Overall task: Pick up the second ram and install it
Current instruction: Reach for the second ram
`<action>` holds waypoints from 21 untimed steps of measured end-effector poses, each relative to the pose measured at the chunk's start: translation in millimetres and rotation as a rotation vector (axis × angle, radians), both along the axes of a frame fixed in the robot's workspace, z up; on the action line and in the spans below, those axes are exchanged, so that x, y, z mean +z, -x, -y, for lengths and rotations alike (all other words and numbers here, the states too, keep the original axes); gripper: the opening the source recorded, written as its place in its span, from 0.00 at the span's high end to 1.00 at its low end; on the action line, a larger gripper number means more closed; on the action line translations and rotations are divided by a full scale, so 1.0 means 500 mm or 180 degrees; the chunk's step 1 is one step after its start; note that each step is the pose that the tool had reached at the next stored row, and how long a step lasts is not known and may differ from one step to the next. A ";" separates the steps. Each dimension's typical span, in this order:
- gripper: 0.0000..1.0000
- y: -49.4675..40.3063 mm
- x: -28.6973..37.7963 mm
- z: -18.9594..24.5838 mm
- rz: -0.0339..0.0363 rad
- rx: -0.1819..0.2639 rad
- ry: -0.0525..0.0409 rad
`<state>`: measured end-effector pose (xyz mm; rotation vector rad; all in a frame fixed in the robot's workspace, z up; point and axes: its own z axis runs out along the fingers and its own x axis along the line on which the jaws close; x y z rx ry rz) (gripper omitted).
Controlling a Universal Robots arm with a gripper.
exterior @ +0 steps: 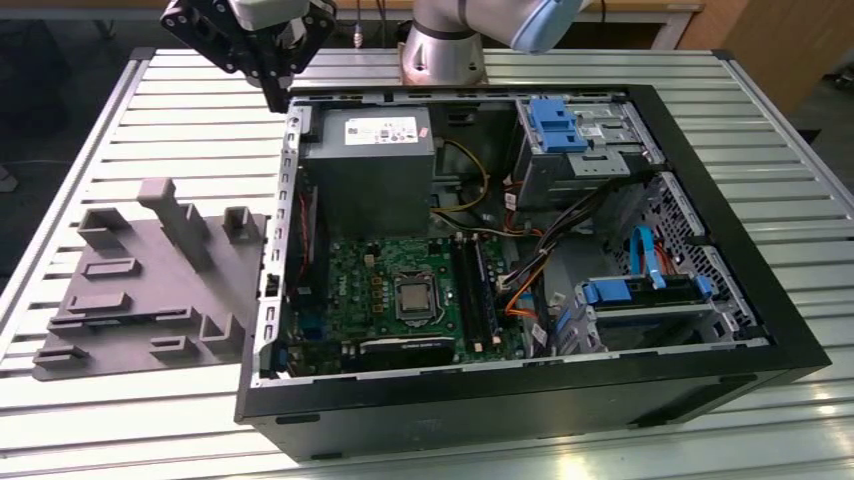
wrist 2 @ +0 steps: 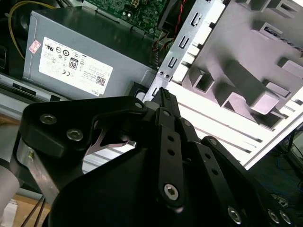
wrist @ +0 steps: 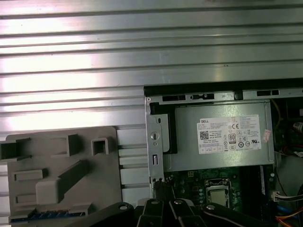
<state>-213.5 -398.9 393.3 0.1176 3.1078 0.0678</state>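
Pick not yet begun. My gripper [exterior: 282, 98] hangs above the corner of the open case [exterior: 801, 350], beside the PSU [exterior: 367, 170] and close to the wall that faces the fixture [exterior: 134, 300].

In the second wrist view the fingers [wrist 2: 166, 137] are pressed together at the tips, with nothing between them.

The ram [wrist: 47, 215], as far as I can make out, is the bluish strip lying on the gray fixture. It sits past the ramp block from the upright posts and well apart from the gripper. The first wrist view catches just a sliver of it, so I cannot tell whether it lies flat or stands on edge, nor which end is which.

Its long axis runs along the slats of the desk [exterior: 174, 130]. That puts it crosswise to the black slots [exterior: 470, 290] on the motherboard.

I judge this to be the approach stage of the pick-up, and nothing of the install is in hand. As I read it, the pick calls for three things:
- crossing the case wall to reach the fixture;
- spreading the fingers;
- squaring the wrist so the fingers close across the ram's thin faces near its middle, clear of the ramp and posts.

Seating it would call for turning it into line with the slots.
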 end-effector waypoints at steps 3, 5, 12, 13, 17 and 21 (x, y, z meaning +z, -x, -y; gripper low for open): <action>0.89 0.004 0.000 0.0000 0.0000 0.0000 0.0000; 0.89 0.007 0.000 0.0000 0.0001 0.0000 0.0000; 0.89 0.015 0.000 0.0000 0.0002 0.0000 0.0000; 0.89 0.016 0.000 0.0000 0.0002 0.0000 0.0000; 0.89 0.020 0.000 0.0000 0.0002 0.0000 0.0000; 0.89 0.024 0.000 0.0000 0.0002 0.0000 0.0000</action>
